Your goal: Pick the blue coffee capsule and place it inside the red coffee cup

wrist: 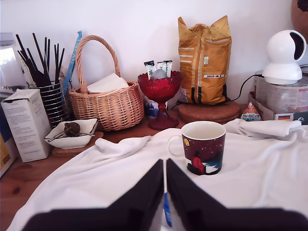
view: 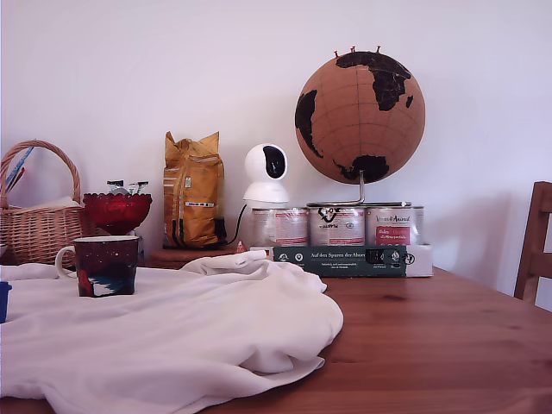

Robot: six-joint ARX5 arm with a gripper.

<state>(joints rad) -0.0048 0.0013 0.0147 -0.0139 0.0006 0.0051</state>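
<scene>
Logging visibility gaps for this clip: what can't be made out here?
- Wrist view: only a blue sliver shows between the gripper fingers; the rest of the capsule is hidden behind them.
- Exterior view: a blue object is cut off by the left edge; the gripper is out of frame.
- Exterior view: the mug's inside is hidden by its own wall.

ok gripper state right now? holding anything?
Gripper: shut on nothing, the blue coffee capsule beyond it, only a blue sliver showing between the nearly closed fingers, short of the red coffee cup.
</scene>
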